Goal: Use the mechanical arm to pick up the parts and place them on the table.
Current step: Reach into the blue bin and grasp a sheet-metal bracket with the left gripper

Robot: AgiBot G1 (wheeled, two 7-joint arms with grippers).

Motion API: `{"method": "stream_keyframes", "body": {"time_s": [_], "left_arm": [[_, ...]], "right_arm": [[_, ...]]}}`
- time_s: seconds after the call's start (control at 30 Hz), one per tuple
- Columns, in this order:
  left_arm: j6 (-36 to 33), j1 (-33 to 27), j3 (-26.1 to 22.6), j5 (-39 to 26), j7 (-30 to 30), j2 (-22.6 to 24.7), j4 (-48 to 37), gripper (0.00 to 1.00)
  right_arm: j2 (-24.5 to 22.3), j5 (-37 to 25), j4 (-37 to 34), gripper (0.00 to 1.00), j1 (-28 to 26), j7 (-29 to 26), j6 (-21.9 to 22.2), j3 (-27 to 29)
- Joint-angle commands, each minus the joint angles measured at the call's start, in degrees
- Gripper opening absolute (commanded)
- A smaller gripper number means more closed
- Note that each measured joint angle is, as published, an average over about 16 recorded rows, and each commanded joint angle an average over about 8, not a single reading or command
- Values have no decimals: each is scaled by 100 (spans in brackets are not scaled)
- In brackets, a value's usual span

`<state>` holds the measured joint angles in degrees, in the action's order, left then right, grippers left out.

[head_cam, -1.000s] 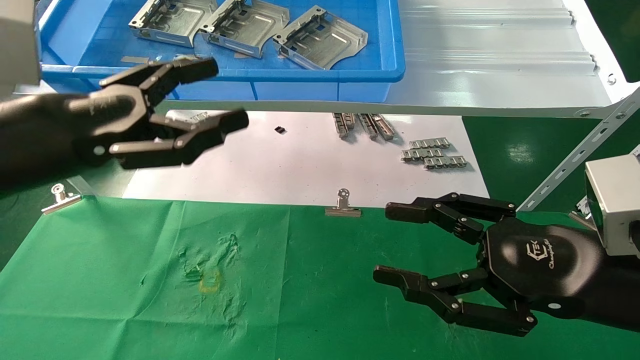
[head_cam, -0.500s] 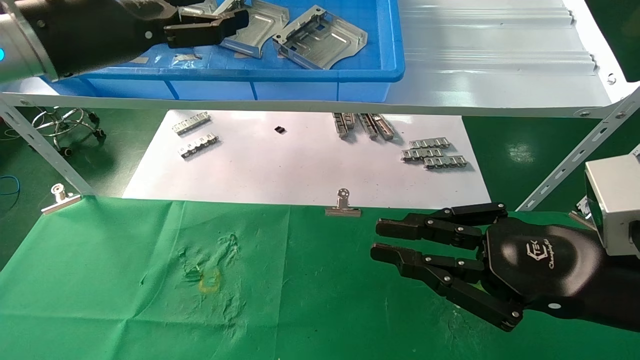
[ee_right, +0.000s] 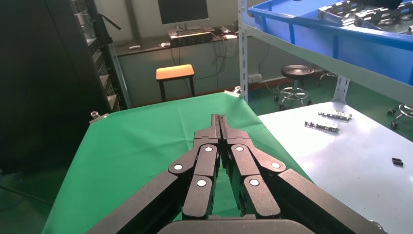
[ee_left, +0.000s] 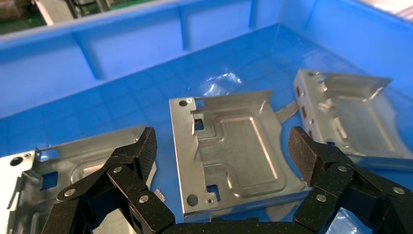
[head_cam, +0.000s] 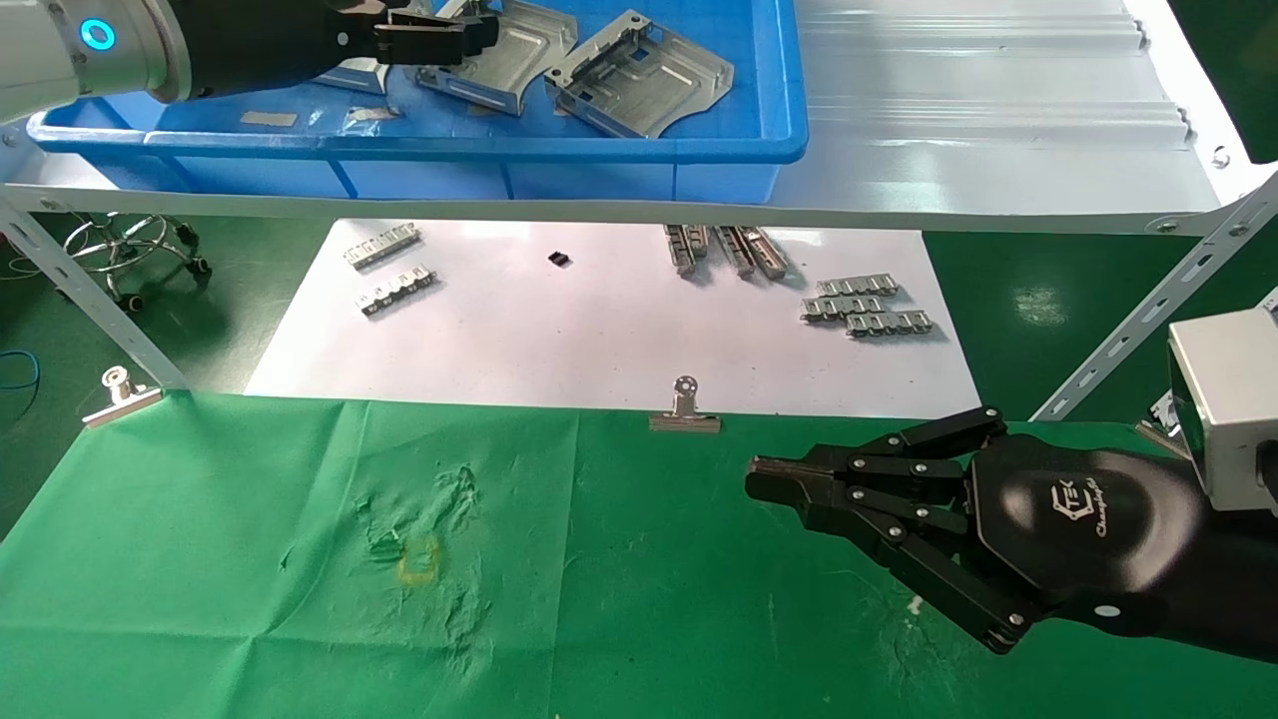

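Three silver parts lie in a blue bin [head_cam: 599,150] on the shelf. The right part [head_cam: 644,75] and the middle part [head_cam: 519,50] show in the head view; the left part [head_cam: 349,75] is mostly hidden by my arm. My left gripper [head_cam: 439,25] is open inside the bin. In the left wrist view its fingertips [ee_left: 146,146] stand on either side of the middle part [ee_left: 234,146] without touching it, with the left part [ee_left: 63,165] and the right part [ee_left: 350,117] beside it. My right gripper [head_cam: 764,479] is shut and empty above the green table [head_cam: 250,559].
The grey metal shelf [head_cam: 998,120] overhangs a white paper sheet [head_cam: 599,330] with ribbed strips [head_cam: 869,305]. Binder clips [head_cam: 685,409] hold the cloth's far edge. A slanted shelf brace [head_cam: 1148,310] stands at the right, another at the left.
My left gripper moved level from in front of the shelf and reached into the bin over the parts. My right gripper closed its fingers and stayed in place.
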<state>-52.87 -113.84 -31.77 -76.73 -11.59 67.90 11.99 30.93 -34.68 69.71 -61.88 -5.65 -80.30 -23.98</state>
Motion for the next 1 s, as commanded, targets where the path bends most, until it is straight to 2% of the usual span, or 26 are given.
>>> {"method": "stream_keyframes", "body": {"time_s": [0.03,0.6,1.0], "left_arm": [[60,-135,-52,-83,52,130,-294,0],[1129,-305,-108,-209,541,562,-1013,0],[1137,-276,-76,-164,679,608,-1077,0]], "right_arm": [[0,0,0,0,0,0,0,0],[0,0,0,0,0,0,0,0],[0,0,0,0,0,0,0,0]]}}
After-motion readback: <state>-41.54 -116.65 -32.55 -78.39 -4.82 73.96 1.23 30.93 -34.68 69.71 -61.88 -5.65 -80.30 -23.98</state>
